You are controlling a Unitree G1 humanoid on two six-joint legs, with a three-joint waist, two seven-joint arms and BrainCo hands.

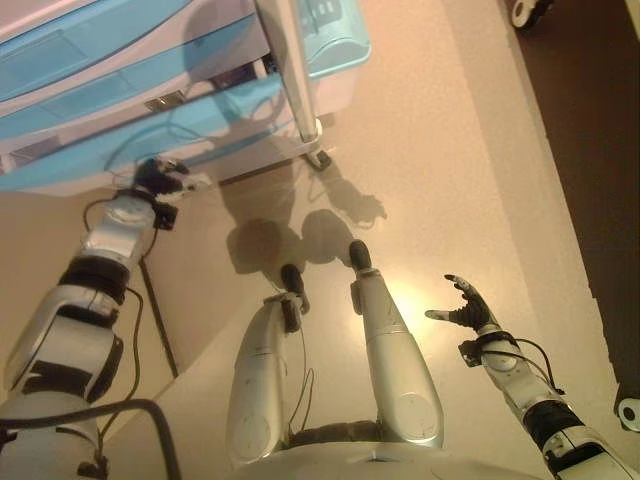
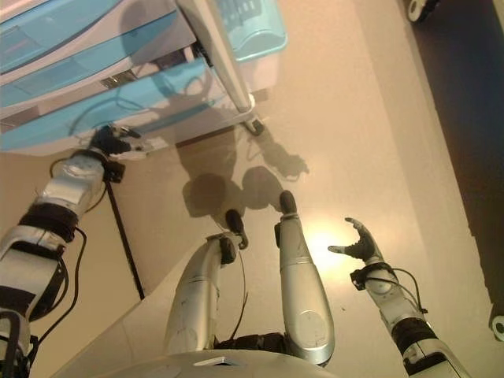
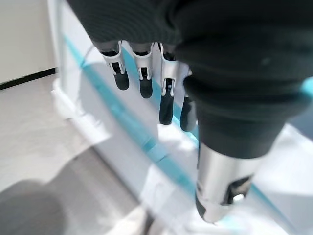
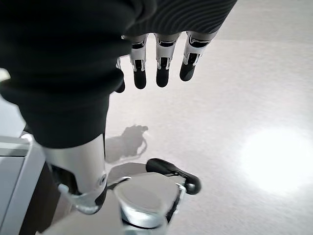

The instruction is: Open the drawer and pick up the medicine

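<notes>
The drawer cabinet (image 1: pixel 120 90), white with pale blue drawer fronts, stands on the floor (image 1: pixel 450 150) ahead of the robot and to its left. Three blue fronts show on it in the left eye view. A small box-like item (image 1: pixel 165 100) sits in the gap below the middle front; whether any drawer stands open cannot be told. No medicine shows in any view, so its place cannot be told.

The left hand (image 1: pixel 160 180) is at the lower edge of the cabinet, just below the lowest blue front (image 1: pixel 130 140). In the left wrist view its fingers (image 3: pixel 142 73) hang straight and relaxed, holding nothing, with the white and blue cabinet face (image 3: pixel 122 127) just past the dark tips. Whether the tips touch that face cannot be told.

The right hand (image 1: pixel 465 305) is well apart from the cabinet, out over bare floor on the robot's right. Its fingers (image 4: pixel 161 68) are straight and relaxed, empty, with only pale floor beyond them.

A light blue basket (image 1: pixel 335 40) sits on the cabinet's right-hand end, behind a white upright post (image 1: pixel 290 70) that ends in a caster wheel (image 1: pixel 320 157) on the floor. The post stands at the cabinet's right corner, away from the left hand. Two further wheels show well beyond the cabinet to the right: one (image 1: pixel 527 10) at the top edge and one (image 1: pixel 628 412) at the right edge, by a dark strip of flooring (image 1: pixel 590 130).
</notes>
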